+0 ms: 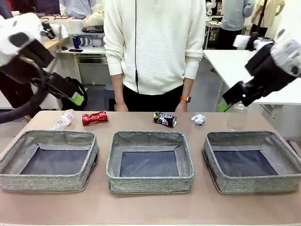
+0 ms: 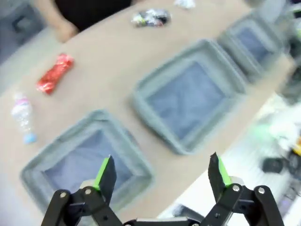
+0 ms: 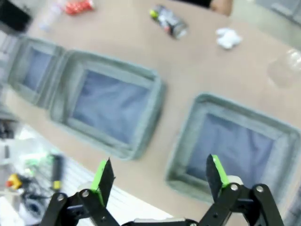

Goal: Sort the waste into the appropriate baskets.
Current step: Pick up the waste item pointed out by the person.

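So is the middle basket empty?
Empty. The middle basket has a bare dark bottom; the crushed dark can lies on the table behind it.

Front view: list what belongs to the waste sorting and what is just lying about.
Job: clear bottle, red can, dark can, paper ball, clear cup, left basket, middle basket, right basket.
Not the job: white table behind, person's orange watch.

Below the left claw (image 2: 161,157) sit baskets (image 1: 149,182) of rough grey woven cloth on a matt tan table (image 1: 141,209), and farther from the claw lie a crushed red can (image 1: 94,117) of glossy metal, a clear plastic bottle (image 1: 62,119) and a crumpled white paper ball (image 1: 198,119).
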`<move>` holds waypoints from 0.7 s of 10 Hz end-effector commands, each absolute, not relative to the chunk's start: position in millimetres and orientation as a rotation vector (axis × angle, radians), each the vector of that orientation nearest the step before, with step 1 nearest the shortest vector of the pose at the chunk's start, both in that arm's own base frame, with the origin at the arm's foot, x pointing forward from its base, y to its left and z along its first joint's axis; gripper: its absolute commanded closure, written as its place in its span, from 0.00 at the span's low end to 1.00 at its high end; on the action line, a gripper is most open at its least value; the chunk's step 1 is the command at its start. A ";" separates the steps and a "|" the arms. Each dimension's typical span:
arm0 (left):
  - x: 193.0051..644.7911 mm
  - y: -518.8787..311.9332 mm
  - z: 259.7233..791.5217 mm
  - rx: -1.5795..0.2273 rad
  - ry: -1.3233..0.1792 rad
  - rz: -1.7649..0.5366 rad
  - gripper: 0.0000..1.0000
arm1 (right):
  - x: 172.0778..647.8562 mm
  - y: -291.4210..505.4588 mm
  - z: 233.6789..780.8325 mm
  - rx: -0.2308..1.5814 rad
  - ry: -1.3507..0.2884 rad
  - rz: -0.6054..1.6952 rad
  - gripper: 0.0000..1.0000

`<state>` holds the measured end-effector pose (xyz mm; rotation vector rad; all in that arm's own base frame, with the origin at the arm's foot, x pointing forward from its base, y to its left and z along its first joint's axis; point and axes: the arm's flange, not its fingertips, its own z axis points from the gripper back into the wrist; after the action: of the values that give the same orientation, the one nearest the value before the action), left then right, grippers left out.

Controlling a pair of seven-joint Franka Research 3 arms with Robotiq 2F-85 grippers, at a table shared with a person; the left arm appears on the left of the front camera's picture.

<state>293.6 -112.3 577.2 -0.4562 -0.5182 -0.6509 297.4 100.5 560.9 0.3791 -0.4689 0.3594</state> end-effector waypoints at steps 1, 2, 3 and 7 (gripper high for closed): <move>300.9 -52.0 582.2 -0.992 -0.178 -0.562 0.00 | 291.2 70.1 576.8 1.171 -0.345 0.077 0.00; 303.7 -26.7 580.4 -1.140 -0.220 -0.489 0.00 | 292.5 58.4 573.1 1.299 -0.329 0.011 0.00; 300.0 -6.4 578.8 -1.248 -0.276 -0.444 0.00 | 289.3 50.7 564.3 1.396 -0.330 -0.035 0.00; 270.0 59.2 538.1 -1.393 -0.383 -0.190 0.00 | 271.1 4.3 519.6 1.615 -0.427 -0.174 0.00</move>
<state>279.2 67.6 546.1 -1.4104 -0.3589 -0.2611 310.0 -8.3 583.5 1.5142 -0.3999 -0.0889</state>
